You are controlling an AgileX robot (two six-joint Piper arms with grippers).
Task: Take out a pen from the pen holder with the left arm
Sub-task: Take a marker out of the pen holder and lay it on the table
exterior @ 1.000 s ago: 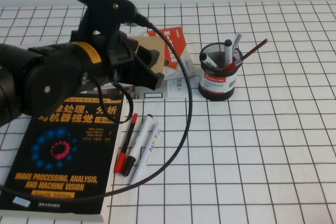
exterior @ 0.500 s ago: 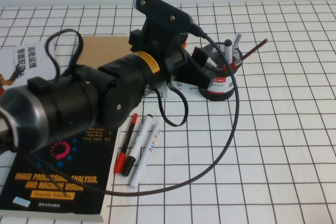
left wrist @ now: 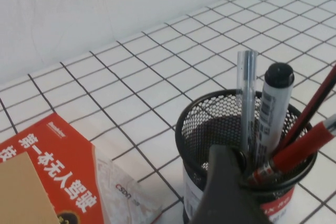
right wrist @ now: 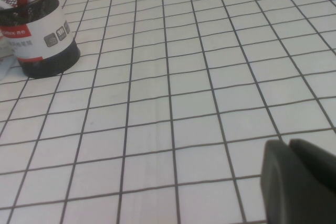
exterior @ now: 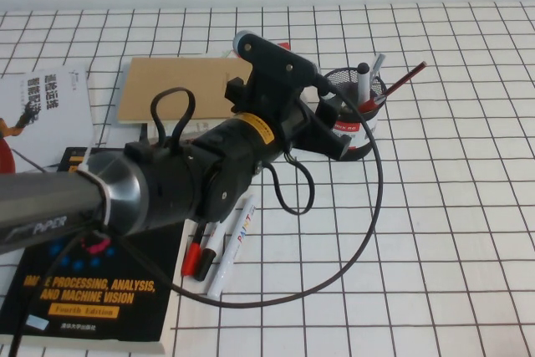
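The black mesh pen holder (exterior: pixel 361 130) (left wrist: pixel 210 129) (right wrist: pixel 44 40) with a white and red label stands at the back of the gridded table. It holds a black-capped marker (exterior: pixel 363 81) (left wrist: pixel 273 103), a clear pen (left wrist: pixel 245 93), a red pencil (exterior: pixel 405 79) and a red pen (left wrist: pixel 294 150). My left gripper (exterior: pixel 336 127) is open at the holder's near-left side, and one finger (left wrist: pixel 226 187) rests against the near rim with nothing gripped. My right gripper (right wrist: pixel 286 148) is shut low over bare table, far from the holder.
Three markers (exterior: pixel 221 240) lie beside a black textbook (exterior: pixel 84 290) at the front left. A brown board (exterior: pixel 175 89), a white book (exterior: pixel 42 106) and an orange-red box (left wrist: pixel 58 161) sit at the back left. My left arm's cable (exterior: pixel 368 232) loops over the table.
My left arm has swung right, from over the books to the pen holder, uncovering the brown board and white book. The pens in the holder have not moved.
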